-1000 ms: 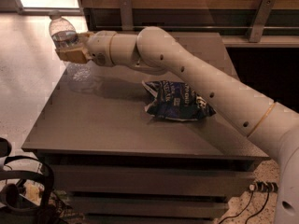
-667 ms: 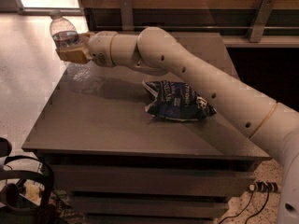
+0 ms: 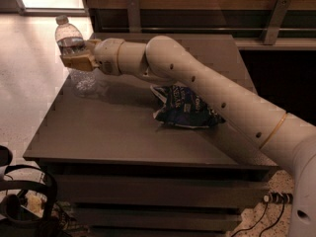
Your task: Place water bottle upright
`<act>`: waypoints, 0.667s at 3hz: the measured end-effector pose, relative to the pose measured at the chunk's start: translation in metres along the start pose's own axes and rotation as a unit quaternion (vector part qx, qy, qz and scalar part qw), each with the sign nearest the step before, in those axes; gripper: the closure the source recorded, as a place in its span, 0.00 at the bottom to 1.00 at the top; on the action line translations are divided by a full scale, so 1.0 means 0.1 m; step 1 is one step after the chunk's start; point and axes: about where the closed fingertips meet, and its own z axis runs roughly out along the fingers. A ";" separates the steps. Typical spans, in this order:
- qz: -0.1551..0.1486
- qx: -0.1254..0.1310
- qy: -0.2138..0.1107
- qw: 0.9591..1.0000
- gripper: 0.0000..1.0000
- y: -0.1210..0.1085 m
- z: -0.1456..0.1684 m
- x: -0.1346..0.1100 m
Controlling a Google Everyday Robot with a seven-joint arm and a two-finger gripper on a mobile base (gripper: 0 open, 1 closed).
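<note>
Camera view is showing my claw pinching the water bottle around its middle, holding it upright at the far-left corner of the tabletop.

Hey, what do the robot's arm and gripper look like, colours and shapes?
The arm is cream-white, built of thick rounded segments with small dark dots along it and a thin yellowish ring near its base end. The gripper, at the water bottle over the far-left corner of the table, is blocky and tan. No loose cables show on the arm.
</note>
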 end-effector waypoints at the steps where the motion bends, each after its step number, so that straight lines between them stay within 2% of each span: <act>1: 0.015 0.009 0.002 1.000 1.00 0.06 0.01 0.15; 2: 0.023 0.024 0.011 0.999 1.00 0.13 0.01 0.28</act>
